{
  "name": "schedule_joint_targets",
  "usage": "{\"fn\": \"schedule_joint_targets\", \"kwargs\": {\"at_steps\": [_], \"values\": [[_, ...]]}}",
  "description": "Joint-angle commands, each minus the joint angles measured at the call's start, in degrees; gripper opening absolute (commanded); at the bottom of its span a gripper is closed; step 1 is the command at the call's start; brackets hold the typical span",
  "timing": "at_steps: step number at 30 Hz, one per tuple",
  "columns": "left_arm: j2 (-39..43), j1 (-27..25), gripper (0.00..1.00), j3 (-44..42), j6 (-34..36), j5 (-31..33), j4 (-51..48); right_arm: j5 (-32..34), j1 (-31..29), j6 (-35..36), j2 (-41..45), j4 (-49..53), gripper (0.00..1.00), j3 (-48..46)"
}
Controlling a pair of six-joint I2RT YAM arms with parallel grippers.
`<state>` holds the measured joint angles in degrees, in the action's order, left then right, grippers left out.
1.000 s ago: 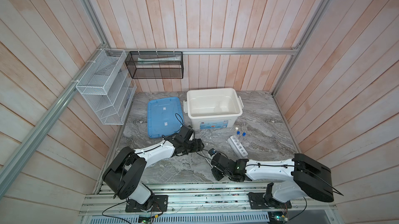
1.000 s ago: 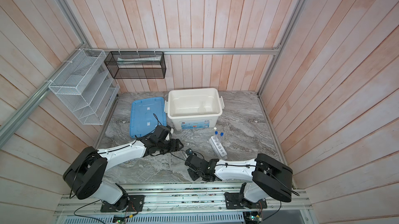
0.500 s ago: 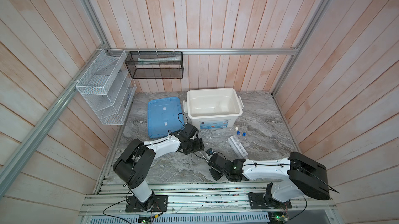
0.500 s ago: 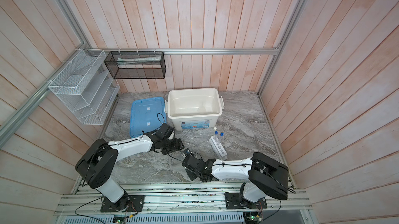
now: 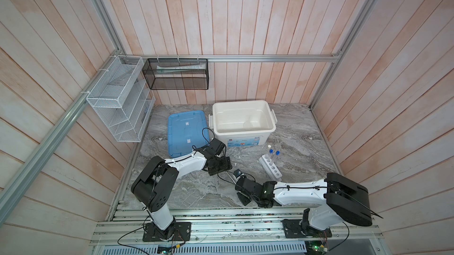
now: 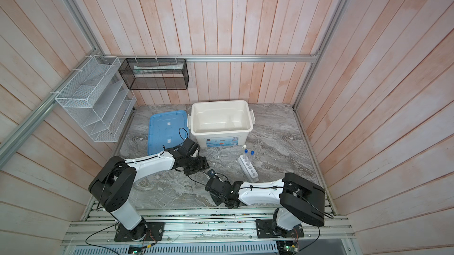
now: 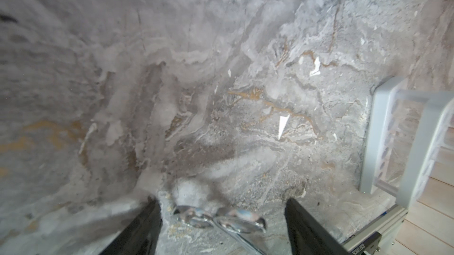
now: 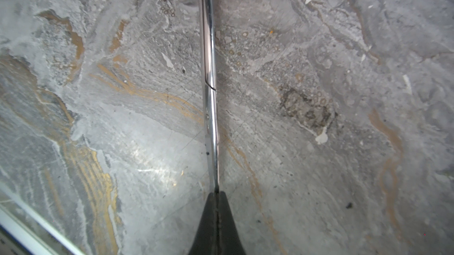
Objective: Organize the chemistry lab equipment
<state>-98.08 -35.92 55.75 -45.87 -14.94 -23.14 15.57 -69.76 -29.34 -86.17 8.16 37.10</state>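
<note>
Small steel scissors (image 8: 208,69) lie on the marble table, also seen in a top view (image 5: 230,177). My right gripper (image 8: 216,193) is shut on their blade tips, low at the table's front middle (image 5: 239,184). My left gripper (image 7: 222,201) is open, and the scissors' finger loops (image 7: 218,218) lie between its fingers without touching them; from above it sits left of the right gripper (image 5: 221,170). The white six-hole rack (image 5: 270,169) stands to the right with three tubes, one white-capped (image 5: 269,146) and two blue-capped (image 5: 277,153). A faint clear round dish (image 5: 249,124) lies in the white bin.
The open white bin (image 5: 242,104) stands at the back with its blue lid (image 5: 186,131) flat beside it. A white wire-mesh rack (image 5: 118,99) and a black one (image 5: 177,74) hang on the walls. The six-hole rack (image 7: 383,138) stands close to my left gripper.
The left arm's elbow has swung in toward the table while its open gripper stays around the scissors' loops. The right gripper has edged slightly left, still shut on the blades.
</note>
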Motion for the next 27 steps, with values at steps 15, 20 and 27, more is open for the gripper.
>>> {"fn": "schedule_joint_targets", "kwargs": {"at_steps": [15, 20, 27], "values": [[-2.9, 0.9, 0.68, 2.0, -1.8, -0.1, -2.6, 5.0, -2.1, -0.4, -3.1, 6.3, 0.03, 1.0], [-2.8, 1.0, 0.64, 1.6, -1.9, -0.3, -2.1, 6.0, -2.3, -0.5, -3.0, 6.4, 0.03, 1.2], [-2.7, 0.9, 0.58, 1.2, -1.9, -0.5, -1.5, 6.8, -2.7, -0.7, -3.3, 6.9, 0.03, 2.0]]}}
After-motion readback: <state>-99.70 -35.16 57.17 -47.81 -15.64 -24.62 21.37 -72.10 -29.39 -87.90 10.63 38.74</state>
